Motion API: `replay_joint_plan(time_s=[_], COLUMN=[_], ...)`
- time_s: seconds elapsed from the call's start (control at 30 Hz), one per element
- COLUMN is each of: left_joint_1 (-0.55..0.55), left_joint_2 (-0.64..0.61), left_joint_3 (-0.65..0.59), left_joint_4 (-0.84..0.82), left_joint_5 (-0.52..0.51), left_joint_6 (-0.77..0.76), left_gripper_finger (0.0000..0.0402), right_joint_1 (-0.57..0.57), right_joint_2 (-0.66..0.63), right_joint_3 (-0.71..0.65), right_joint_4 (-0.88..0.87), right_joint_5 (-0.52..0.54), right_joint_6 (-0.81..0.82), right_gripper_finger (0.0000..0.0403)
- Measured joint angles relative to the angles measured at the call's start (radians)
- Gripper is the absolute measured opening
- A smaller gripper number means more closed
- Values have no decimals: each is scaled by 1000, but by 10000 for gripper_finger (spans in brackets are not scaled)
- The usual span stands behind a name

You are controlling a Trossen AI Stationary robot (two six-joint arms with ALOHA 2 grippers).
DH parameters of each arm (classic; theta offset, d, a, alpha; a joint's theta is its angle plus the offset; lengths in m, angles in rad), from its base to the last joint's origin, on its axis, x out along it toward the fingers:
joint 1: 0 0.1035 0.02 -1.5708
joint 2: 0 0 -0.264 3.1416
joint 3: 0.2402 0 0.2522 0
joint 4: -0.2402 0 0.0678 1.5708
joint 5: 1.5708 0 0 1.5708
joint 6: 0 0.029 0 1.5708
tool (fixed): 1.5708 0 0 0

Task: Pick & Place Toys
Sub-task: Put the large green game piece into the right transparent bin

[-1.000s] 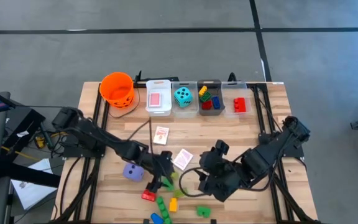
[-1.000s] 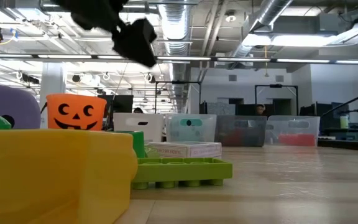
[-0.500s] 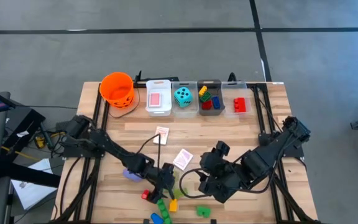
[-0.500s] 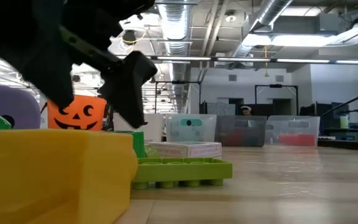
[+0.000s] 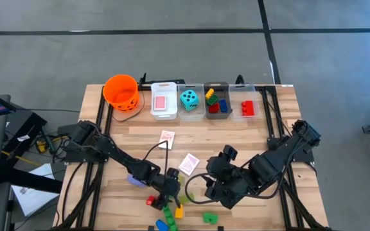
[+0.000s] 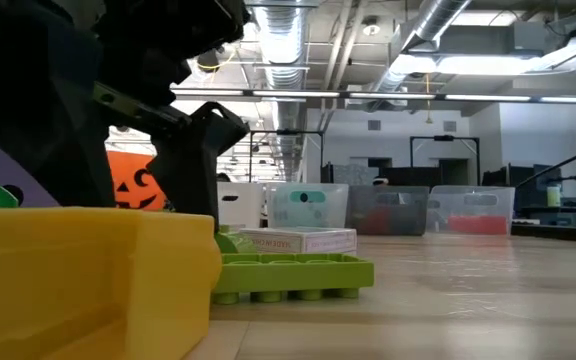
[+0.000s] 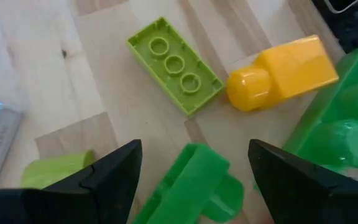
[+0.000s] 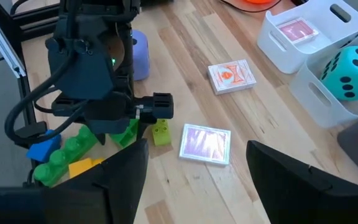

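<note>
Seen from above, a wooden table [image 5: 236,128] carries two dark robot arms. The left end effector [image 5: 171,186] is low over a cluster of building bricks near the table's near edge. Its fingers [image 7: 86,186] stand apart on either side of a dark green brick [image 7: 194,183], not clamped on it. Just beyond that brick lie a light green flat brick [image 7: 174,64] and a yellow brick [image 7: 281,70], with a larger green brick [image 7: 340,118] beside the yellow one. A red brick [image 5: 151,201] and a blue brick [image 5: 162,226] lie in the same cluster, and a purple die [image 5: 133,179] sits left of it, partly under the arm.

The right end effector [image 5: 212,186] rests over the table to the right of the cluster, fingers apart and holding nothing.

Two playing cards [image 5: 189,163] lie mid-table. Along the far edge stand an orange bucket [image 5: 121,92] and a row of bins [image 5: 163,106] holding a pink card [image 5: 162,102], a teal die [image 5: 189,99] and more bricks.
</note>
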Motion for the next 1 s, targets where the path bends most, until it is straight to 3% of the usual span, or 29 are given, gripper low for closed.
replay_joint_plan(time_s=[0.33,0.67,1.0], left_joint_1=[1,1,24], left_joint_2=[-1,-2,-4], left_joint_3=[3,1,0], left_joint_4=[-214,-202,-184], left_joint_5=[-30,-26,-30], left_joint_6=[198,215,134], left_gripper_finger=[266,247,166], right_joint_1=[0,-1,-1], right_joint_2=[0,0,0], right_joint_3=[0,0,0], right_joint_4=[0,0,7], right_joint_5=[0,2,11], right_joint_6=[-8,-8,-7], right_gripper_finger=[265,265,265])
